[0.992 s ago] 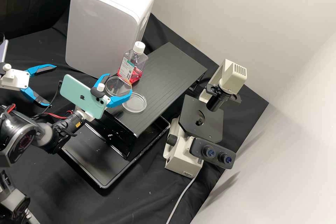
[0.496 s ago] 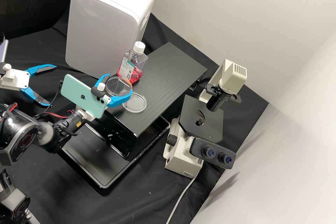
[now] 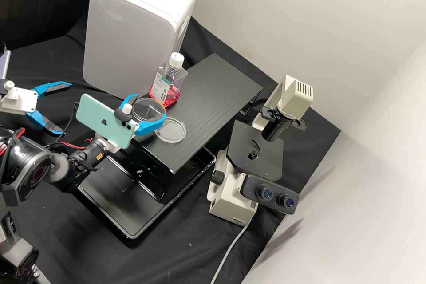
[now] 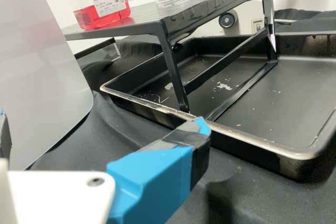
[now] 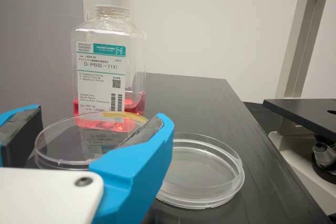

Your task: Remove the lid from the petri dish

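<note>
The right tool (image 3: 149,108) grips the clear lid (image 3: 151,104) by its rim, holding it just beside the open petri dish (image 3: 171,129), which sits near the left end of the black stand (image 3: 213,84). The left tool (image 3: 65,108) hangs with fingers spread wide over the surface (image 3: 44,53), well apart from the stand.

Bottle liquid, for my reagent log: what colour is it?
Red liquid, clearest in the right wrist view.

A bottle (image 3: 167,80) of red liquid stands on the black platform (image 3: 217,91), microscope (image 3: 257,164) nearby.
</note>
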